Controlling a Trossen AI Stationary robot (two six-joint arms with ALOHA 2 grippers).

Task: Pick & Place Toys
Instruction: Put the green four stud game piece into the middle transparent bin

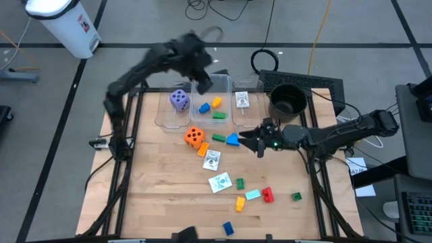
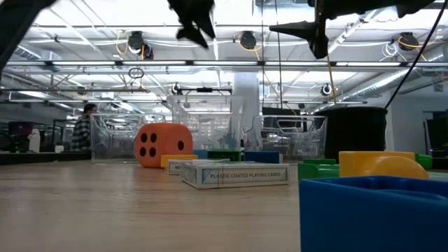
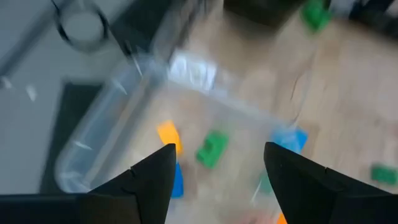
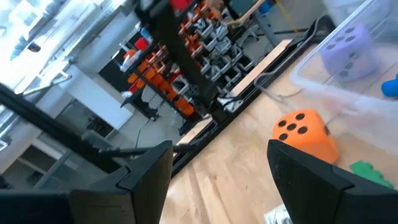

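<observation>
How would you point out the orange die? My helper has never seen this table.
Find the clear tub at the table's back edge. Just in front of it, on the bare wood, sits the orange die, the only orange cube with black dots; the purple die lies beside the tub.

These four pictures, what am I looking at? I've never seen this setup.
Two dark robot arms work at a wooden table. One camera looks down from above, one sits at table height, and one rides on each wrist. The left gripper hovers over a clear tub holding a few blocks. The right gripper hangs above the table beside an orange die. Both have open, empty fingers. Loose blocks and cards lie scattered nearer the front.
</observation>
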